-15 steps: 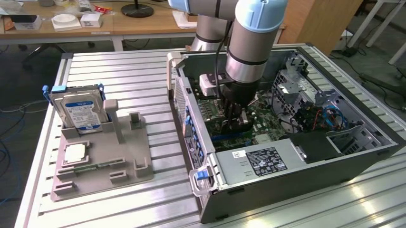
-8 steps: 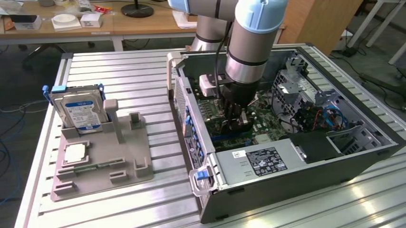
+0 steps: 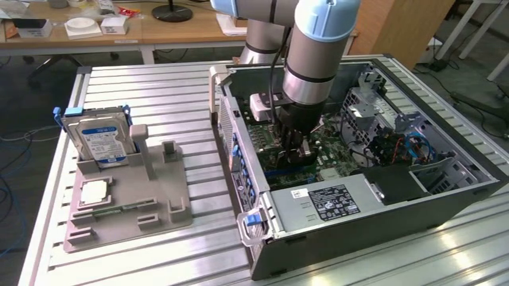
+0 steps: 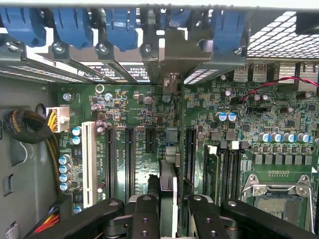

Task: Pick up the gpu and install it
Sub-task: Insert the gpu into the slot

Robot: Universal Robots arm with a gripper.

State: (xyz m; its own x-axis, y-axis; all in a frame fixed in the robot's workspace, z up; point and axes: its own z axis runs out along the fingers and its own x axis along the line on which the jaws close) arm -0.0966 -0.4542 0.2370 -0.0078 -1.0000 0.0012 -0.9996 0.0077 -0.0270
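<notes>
The arm reaches down into the open computer case (image 3: 445,196), which lies on its side on a slatted metal table (image 3: 159,95). The gripper (image 3: 296,152) sits low over the green motherboard (image 3: 334,156), its tips partly lost against the dark parts beneath.

In the wrist view, the gripper (image 4: 168,211) has its black fingers (image 4: 144,214) closed on the card (image 4: 168,174), seen edge-on as a thin upright strip running between them toward the blue slot clips (image 4: 119,25) at the case's rear wall. The card stands over the motherboard (image 4: 239,139) between two long black slots (image 4: 130,159); whether its lower edge is seated in a slot cannot be told, since the fingers cover that part.

On the exterior view's left, a grey holder tray (image 3: 127,202) carries a hard drive (image 3: 102,140) standing upright in a blue frame. A small square chip (image 3: 94,192) lies flat on the tray, and a narrow green strip (image 3: 119,208) stands on its long edge in holders.
</notes>
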